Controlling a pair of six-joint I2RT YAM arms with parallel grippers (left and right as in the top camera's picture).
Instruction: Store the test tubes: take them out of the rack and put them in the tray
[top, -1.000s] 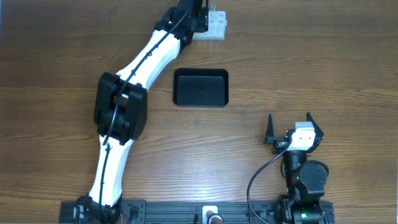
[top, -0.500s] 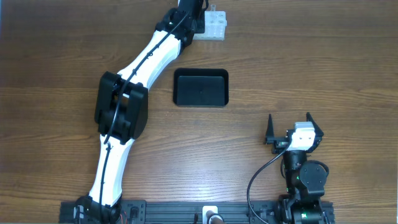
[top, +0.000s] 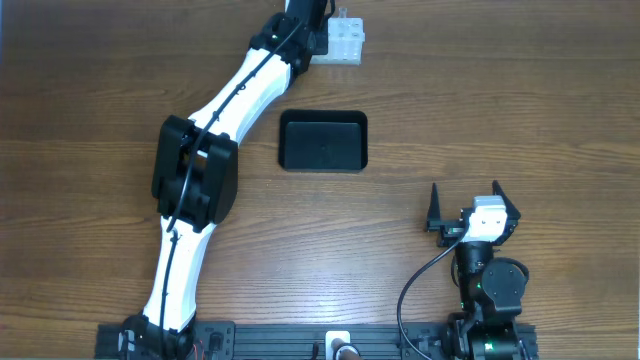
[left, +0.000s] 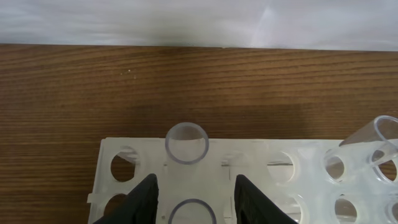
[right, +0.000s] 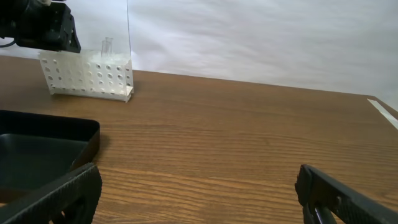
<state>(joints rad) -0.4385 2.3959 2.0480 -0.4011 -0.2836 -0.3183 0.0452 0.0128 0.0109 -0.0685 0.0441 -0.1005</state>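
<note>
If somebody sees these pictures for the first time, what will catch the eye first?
The long white left arm stretches across the table to the white rack at the far edge. Its left tool is open over the rack, where clear test tubes stand. The black tray lies mid-table with no tube visible in it, and the right tool sits open near its own base.
</note>
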